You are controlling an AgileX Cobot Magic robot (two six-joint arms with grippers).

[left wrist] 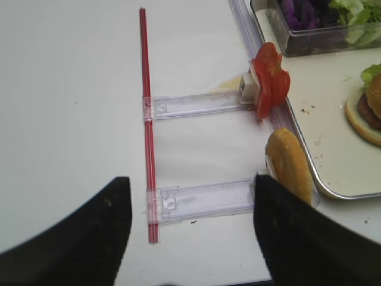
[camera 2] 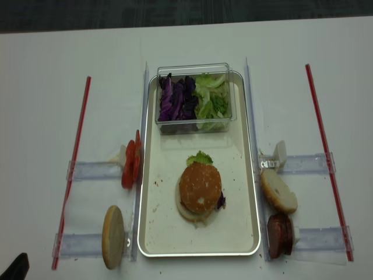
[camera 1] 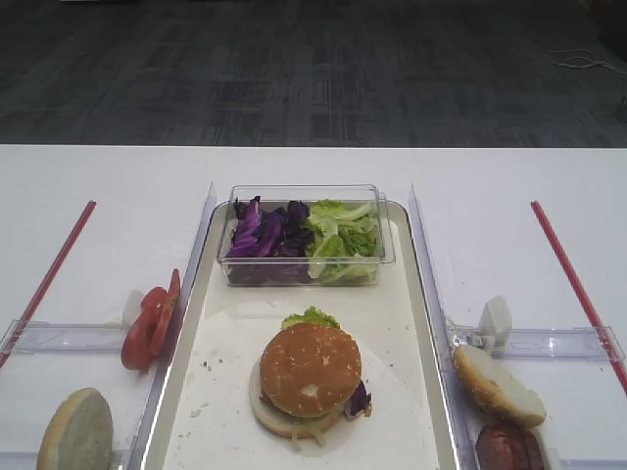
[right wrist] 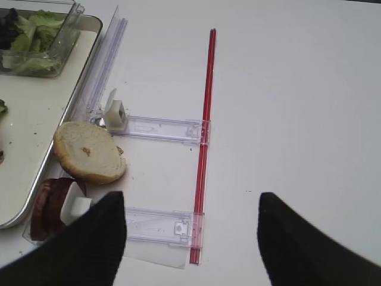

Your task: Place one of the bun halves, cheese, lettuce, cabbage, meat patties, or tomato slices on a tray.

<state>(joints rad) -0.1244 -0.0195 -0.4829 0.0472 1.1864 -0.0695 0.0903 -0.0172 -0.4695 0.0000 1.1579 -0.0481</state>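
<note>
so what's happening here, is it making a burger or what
Pretty much. A stacked burger sits on the tray, its sesame bun top already in place over lettuce and cabbage. Neither arm is handling anything: the right end effector and left end effector both hang open over the table beside the tray. Spare tomato slices, bun halves and meat patties wait in the side racks.

My right gripper (right wrist: 190,238) is wide open, nothing between the fingers, hanging above the table's right side. Left gripper (left wrist: 190,232) likewise spread and empty over the left side. Neither arm reaches over the middle.
</note>
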